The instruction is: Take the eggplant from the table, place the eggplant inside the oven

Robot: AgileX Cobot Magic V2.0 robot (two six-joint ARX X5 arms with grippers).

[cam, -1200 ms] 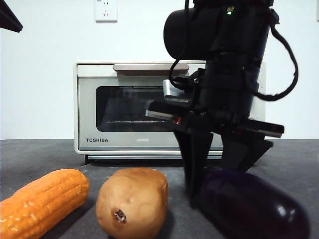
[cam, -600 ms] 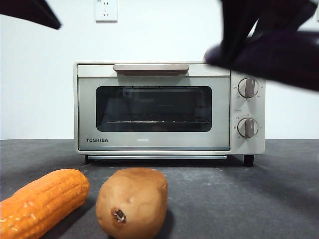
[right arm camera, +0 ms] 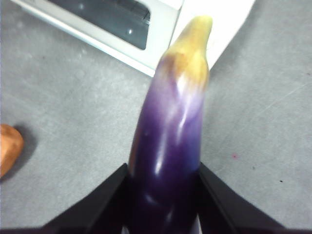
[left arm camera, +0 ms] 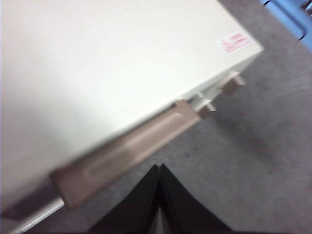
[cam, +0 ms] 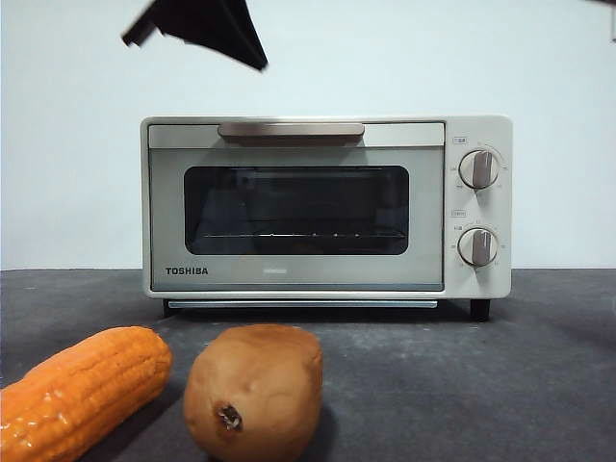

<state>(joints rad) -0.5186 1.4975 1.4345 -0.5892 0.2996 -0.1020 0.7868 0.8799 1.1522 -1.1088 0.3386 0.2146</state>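
- The right tool (right arm camera: 163, 195) pinches the glossy dark purple eggplant (right arm camera: 170, 141), its two black jaws pressed on either side; the smooth skin fades to a pale yellow tapered tip
- The eggplant is held in the air above the speckled dark grey matte tabletop (right arm camera: 63, 112), near the oven's front right corner
- The cream-white TOSHIBA toaster oven (cam: 298, 274) stands at the far side with its dark glass door shut and a wire rack visible inside
- The left tool (left arm camera: 159, 195), jaws pressed together, hovers just above the beige bar handle (left arm camera: 131, 151)
- On the near left lie a ribbed orange corn cob (cam: 82, 390) and a rough brown potato (cam: 255, 390), just beside each other
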